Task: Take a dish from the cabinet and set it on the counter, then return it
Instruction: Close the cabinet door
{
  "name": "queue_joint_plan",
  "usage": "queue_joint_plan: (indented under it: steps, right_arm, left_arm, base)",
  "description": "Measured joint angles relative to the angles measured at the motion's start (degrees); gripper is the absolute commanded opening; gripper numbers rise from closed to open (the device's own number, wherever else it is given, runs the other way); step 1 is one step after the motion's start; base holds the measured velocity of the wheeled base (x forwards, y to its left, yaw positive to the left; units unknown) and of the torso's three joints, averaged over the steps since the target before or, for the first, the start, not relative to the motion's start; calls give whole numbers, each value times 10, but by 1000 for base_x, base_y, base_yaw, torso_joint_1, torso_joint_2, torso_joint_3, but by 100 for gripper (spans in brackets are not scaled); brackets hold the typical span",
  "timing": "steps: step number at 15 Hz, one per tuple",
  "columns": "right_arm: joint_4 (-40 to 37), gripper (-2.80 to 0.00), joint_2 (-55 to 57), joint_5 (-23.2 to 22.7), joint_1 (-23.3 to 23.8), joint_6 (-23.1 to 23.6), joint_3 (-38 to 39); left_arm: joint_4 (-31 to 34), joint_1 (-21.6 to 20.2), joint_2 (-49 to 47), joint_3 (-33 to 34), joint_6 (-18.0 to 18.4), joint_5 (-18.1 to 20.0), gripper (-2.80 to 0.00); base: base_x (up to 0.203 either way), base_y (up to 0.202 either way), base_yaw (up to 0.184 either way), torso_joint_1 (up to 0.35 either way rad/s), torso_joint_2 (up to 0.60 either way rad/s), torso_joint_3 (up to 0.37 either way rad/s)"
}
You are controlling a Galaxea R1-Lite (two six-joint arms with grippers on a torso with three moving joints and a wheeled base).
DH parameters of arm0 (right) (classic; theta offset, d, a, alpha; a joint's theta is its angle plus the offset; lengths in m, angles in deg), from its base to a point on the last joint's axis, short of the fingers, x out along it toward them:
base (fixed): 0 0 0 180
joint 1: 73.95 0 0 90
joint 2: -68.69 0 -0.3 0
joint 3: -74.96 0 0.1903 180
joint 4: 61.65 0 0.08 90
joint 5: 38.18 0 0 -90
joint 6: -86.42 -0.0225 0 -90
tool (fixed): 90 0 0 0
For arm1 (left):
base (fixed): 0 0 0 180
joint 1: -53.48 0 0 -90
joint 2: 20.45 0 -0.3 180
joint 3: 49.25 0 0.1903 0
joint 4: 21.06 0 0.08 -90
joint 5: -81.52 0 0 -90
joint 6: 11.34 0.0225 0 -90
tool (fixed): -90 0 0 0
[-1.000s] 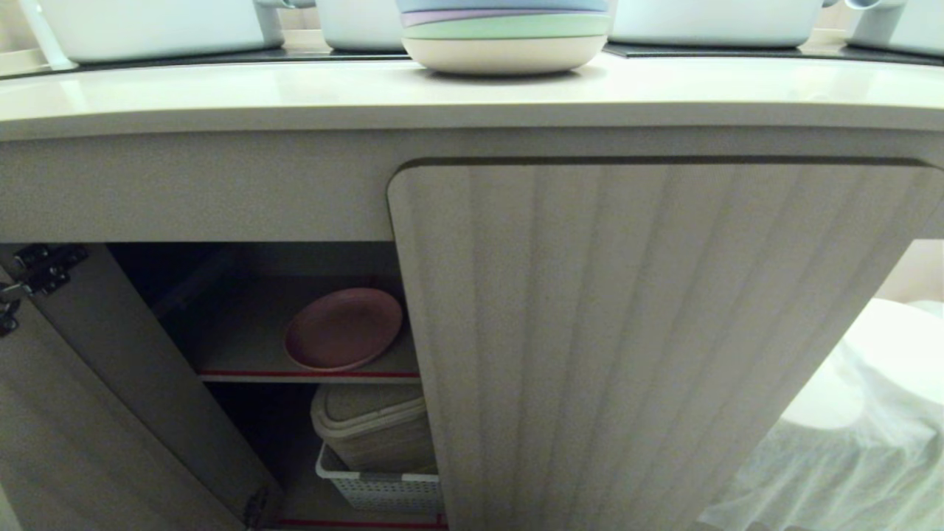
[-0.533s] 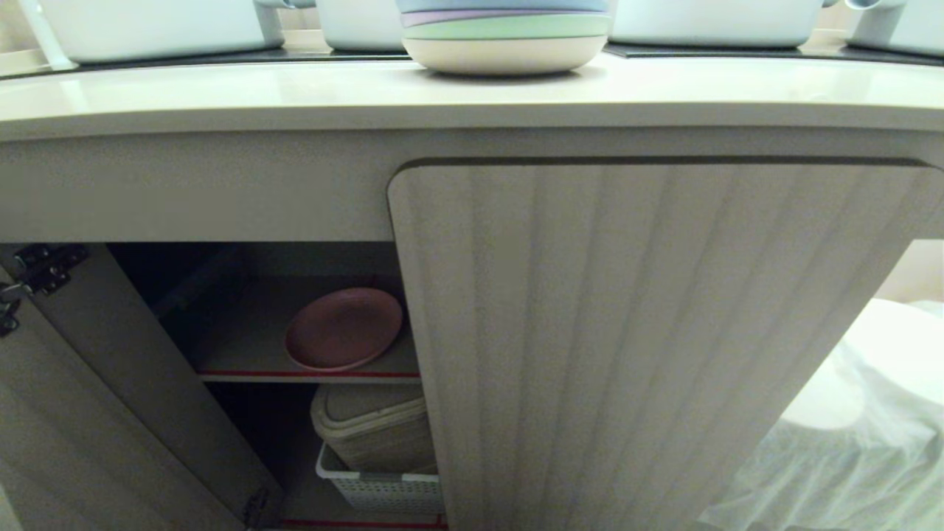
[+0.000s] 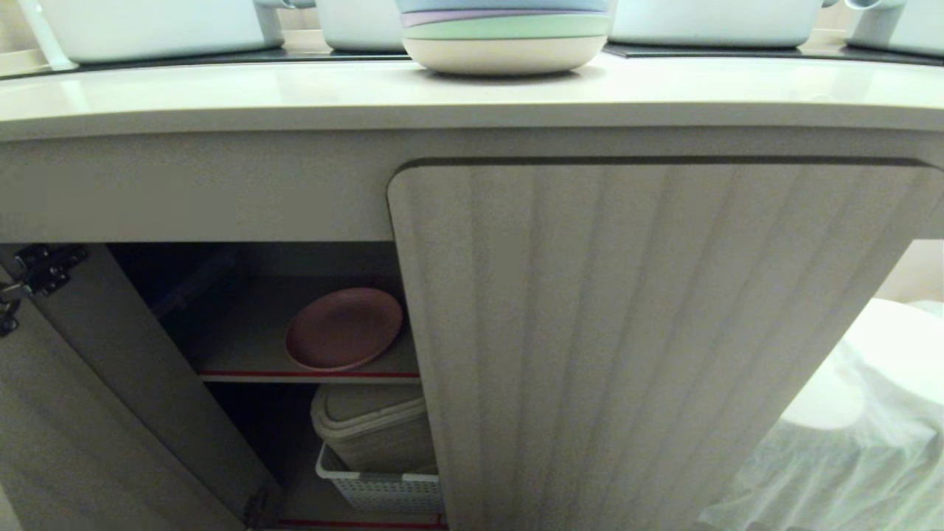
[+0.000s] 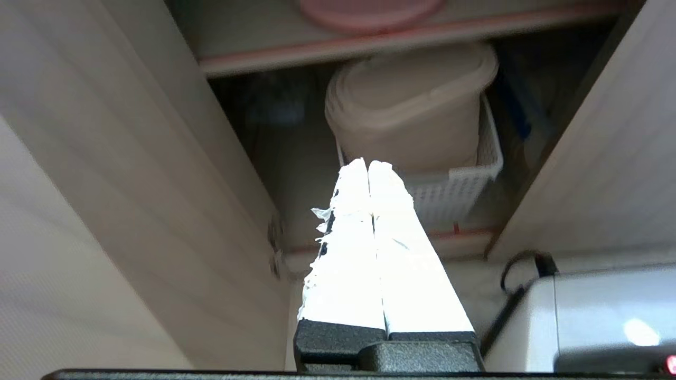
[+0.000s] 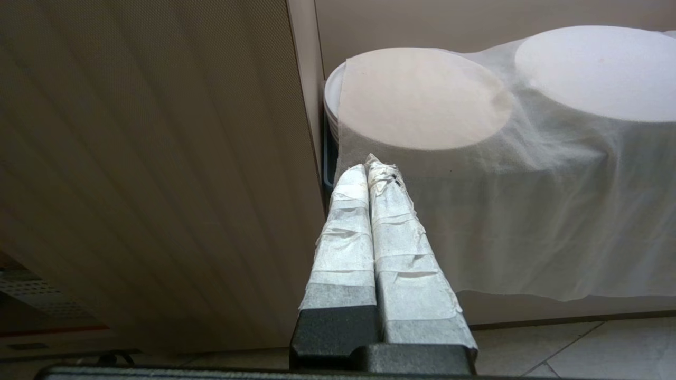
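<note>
Your left gripper (image 4: 368, 164) has its two taped fingers pressed together with nothing between them. It sits low in front of the open side of the cabinet (image 3: 664, 332), aimed into the gap between the swung-out left door (image 4: 132, 184) and the closed right door (image 4: 607, 158). Straight ahead of its tips stands a beige lidded container (image 4: 412, 111) in a white perforated basket (image 4: 454, 190) on the lower level. The dish (image 4: 369, 10) lies above and beyond the tips, flat on the upper shelf (image 4: 401, 39) behind its red front edge, well apart from the gripper. In the head view you see the same pink dish (image 3: 344, 329) on that shelf, near the edge of the closed door, with the container (image 3: 372, 424) and basket (image 3: 380, 487) below it.

Your right gripper (image 5: 368, 169) is also closed, fingers touching, empty. It hangs outside the cabinet, the fluted face of the closed door (image 5: 153, 174) just beside it, and ahead of its tips a white cloth (image 5: 501, 211) draped over two round shapes.

The counter (image 3: 295, 92) is above both grippers. On it stands a stack of pastel plates (image 3: 505, 37), with pale pots (image 3: 708, 22) on the black panels behind.
</note>
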Motion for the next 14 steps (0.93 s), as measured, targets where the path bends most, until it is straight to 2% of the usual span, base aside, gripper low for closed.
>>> queue_joint_plan:
  steps: [5,14]
  right_arm:
    - [0,-280,0,0,0,0,0]
    - [0,-280,0,0,0,0,0]
  left_arm:
    - [1,-6,91,0,17,4,-280]
    - [1,-7,107,0,23,3,-280]
  base:
    - [0,0,0,0,0,0]
    - [0,0,0,0,0,0]
